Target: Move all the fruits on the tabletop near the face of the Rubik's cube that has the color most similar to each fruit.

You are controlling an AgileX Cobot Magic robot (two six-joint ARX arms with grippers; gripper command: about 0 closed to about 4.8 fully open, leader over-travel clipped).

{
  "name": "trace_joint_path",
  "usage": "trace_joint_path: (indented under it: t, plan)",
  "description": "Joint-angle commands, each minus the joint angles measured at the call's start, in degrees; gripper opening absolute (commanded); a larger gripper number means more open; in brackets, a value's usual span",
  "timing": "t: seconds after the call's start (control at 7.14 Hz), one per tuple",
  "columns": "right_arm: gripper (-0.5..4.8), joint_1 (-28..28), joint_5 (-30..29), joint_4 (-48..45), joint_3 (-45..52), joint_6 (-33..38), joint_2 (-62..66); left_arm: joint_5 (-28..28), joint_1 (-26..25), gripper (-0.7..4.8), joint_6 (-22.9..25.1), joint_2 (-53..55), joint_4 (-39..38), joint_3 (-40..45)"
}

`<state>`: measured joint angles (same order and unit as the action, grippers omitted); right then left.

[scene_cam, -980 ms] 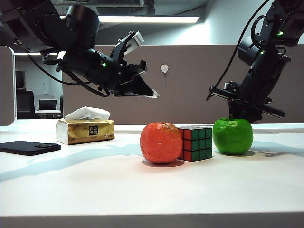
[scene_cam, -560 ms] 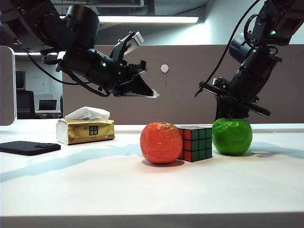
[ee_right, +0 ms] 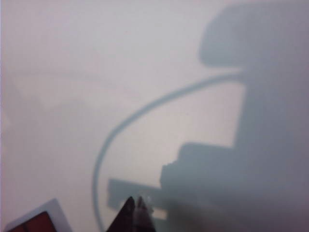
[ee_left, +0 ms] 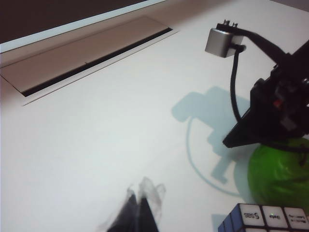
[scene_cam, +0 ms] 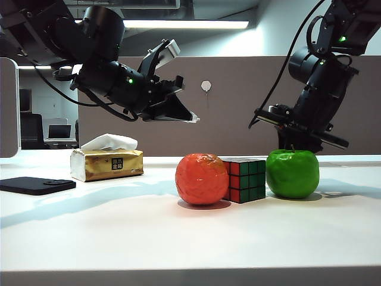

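Observation:
The Rubik's cube (scene_cam: 245, 180) stands mid-table, red face to the left and green face to the right. A bumpy red-orange fruit (scene_cam: 202, 179) touches its red side. The green apple (scene_cam: 292, 173) sits just off its green side and also shows in the left wrist view (ee_left: 282, 175), beside the cube's top (ee_left: 263, 220). My left gripper (scene_cam: 189, 117) hangs shut and empty high above the table, left of the cube; its fingertips (ee_left: 140, 194) are pressed together. My right gripper (scene_cam: 296, 142) hovers just above and behind the apple, shut on nothing (ee_right: 135, 205).
A gold tissue box (scene_cam: 107, 164) stands at back left, and a flat black pad (scene_cam: 37, 185) lies at far left. A brown partition closes the back. In the left wrist view a long cable slot (ee_left: 96, 60) runs along the desk's rear.
The right arm has drifted left. The apple has barely shifted. The left arm has not moved.

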<state>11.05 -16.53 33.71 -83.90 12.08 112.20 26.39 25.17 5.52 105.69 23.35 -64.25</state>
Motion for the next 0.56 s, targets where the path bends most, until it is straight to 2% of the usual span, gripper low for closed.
trace_joint_path:
  t: [0.14,0.28,0.56]
  plan:
    - [-0.01,1.05,-0.22,-7.67,-0.22,-1.11,-4.61,0.17,0.07,-0.05,0.02,-0.31,0.74,-0.11]
    - [-0.01,1.16,-0.37,-7.82,-0.22,-1.09,-4.52,0.17,0.07,-0.05,0.02,-0.31,0.74,-0.11]
    - [-0.01,1.95,0.09,-2.29,-0.20,-1.16,-1.53,0.15,0.09,-0.05,0.00,-0.31,0.72,-0.11]
